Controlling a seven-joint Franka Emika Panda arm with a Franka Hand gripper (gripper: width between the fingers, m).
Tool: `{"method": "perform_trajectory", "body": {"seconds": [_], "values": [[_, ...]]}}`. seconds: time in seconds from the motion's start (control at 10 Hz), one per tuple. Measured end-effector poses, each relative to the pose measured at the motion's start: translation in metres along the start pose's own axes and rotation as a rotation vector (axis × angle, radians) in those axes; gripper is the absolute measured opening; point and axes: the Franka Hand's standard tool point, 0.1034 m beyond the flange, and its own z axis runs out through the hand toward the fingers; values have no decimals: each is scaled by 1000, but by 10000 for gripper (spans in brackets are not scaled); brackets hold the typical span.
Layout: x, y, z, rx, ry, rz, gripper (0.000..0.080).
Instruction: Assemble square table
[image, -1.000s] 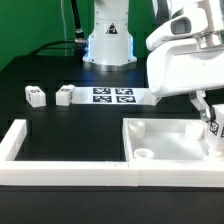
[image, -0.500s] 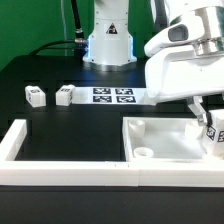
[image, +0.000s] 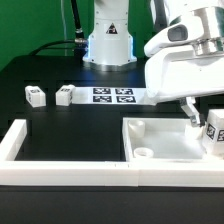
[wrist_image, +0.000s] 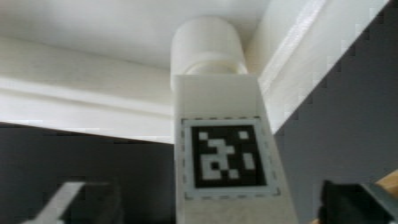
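My gripper (image: 209, 128) clamps leg (wrist_image: 221, 130), long axis upright, round tip toward square tabletop (image: 165, 143) below. Two leg blocks (image: 36, 95) well apart.

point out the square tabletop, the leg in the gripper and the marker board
square tabletop (image: 170, 142), exterior view, on its bare inner floor
held leg (wrist_image: 226, 150), wrist view, on its tag
marker board (image: 112, 96), exterior view, on its middle between the tags

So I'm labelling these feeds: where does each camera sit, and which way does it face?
Exterior view: off the arm, low at the table's near edge, facing the robot base across the square tabletop; arm and gripper show.
Wrist view: on the wrist, looking along the jaws at the tagged leg they hold.
Shared: that leg and the tabletop's rim.
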Motion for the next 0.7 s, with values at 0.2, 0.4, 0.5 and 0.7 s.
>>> {"method": "perform_trajectory", "body": {"seconds": [0.2,0.4,0.5,0.7], "values": [[0,0,0,0,0,0,642],[0,0,0,0,0,0,648],[0,0,0,0,0,0,648],[0,-1,0,3,-6,8,649]]}}
